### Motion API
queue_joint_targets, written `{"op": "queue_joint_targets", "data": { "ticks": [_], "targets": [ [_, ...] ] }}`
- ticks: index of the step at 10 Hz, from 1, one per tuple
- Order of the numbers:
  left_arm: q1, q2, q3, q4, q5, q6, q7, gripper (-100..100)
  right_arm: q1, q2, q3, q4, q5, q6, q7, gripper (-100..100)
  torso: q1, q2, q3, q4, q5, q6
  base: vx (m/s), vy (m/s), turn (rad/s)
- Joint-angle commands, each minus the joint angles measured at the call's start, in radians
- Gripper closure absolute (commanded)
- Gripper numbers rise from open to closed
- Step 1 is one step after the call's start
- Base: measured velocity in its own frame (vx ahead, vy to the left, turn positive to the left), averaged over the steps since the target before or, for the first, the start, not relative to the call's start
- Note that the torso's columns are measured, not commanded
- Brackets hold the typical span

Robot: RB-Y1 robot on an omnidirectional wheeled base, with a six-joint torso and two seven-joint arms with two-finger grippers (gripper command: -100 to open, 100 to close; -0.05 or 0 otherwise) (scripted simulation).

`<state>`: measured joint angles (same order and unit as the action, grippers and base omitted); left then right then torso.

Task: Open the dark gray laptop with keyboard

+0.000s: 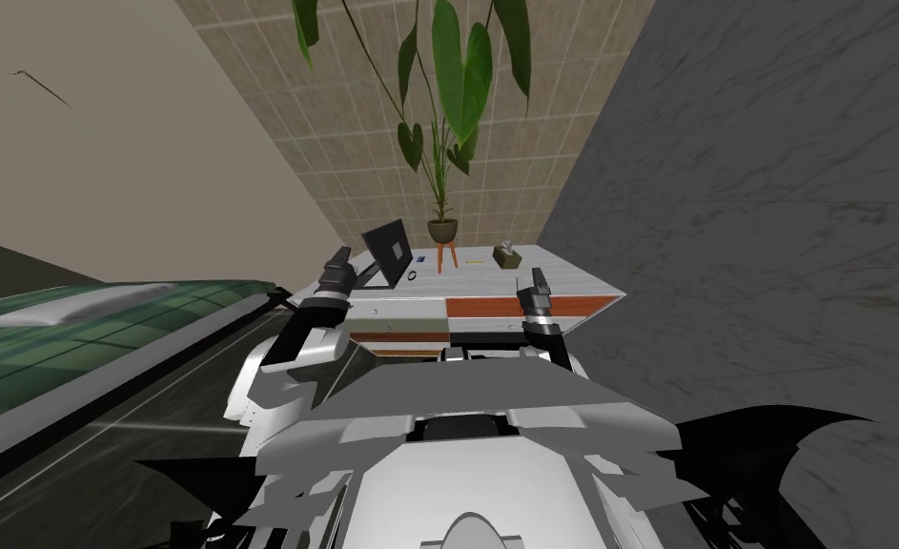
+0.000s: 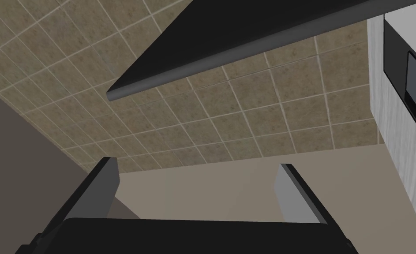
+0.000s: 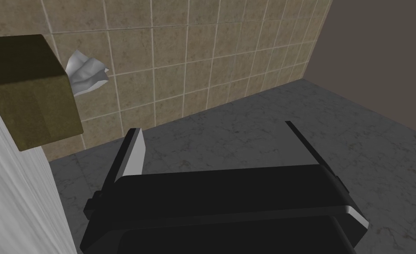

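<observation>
The thin dark grey laptop (image 1: 387, 250) stands left of centre on the white worktop (image 1: 571, 274), lid already raised — the left pincer (image 1: 340, 255), fingers spread and empty, should nudge its edge gently back.

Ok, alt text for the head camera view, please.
A dark grey laptop stands with its lid raised on a white-topped desk, the left pincer close beside it. The right pincer is near the desk's front edge; a brown tissue box and a tall green potted plant stand beyond.
</observation>
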<state>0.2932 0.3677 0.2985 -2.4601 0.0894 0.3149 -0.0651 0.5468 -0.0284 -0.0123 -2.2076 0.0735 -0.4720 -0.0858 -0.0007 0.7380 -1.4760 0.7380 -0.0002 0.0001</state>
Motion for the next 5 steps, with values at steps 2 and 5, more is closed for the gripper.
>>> {"op": "queue_joint_targets", "data": {
  "ticks": [2, 5],
  "targets": [
    [-0.018, 0.03, 0.024, 0.002, 0.017, 0.091, 0.008, -100, 0.0, 0.0, 0.0, 0.0, 0.0, 0.0, 0.0, 0, 0.001, 0.0, 0.0, 0.0, 0.0, 0.0, 0.007, -0.033, -0.027],
    [-0.044, 0.072, 0.054, 0.007, 0.037, 0.177, 0.017, -100, 0.0, 0.0, 0.0, 0.0, 0.0, 0.0, 0.0, 0, 0.001, 0.0, 0.0, 0.0, 0.0, 0.0, 0.006, -0.03, -0.027]
  ]
}}
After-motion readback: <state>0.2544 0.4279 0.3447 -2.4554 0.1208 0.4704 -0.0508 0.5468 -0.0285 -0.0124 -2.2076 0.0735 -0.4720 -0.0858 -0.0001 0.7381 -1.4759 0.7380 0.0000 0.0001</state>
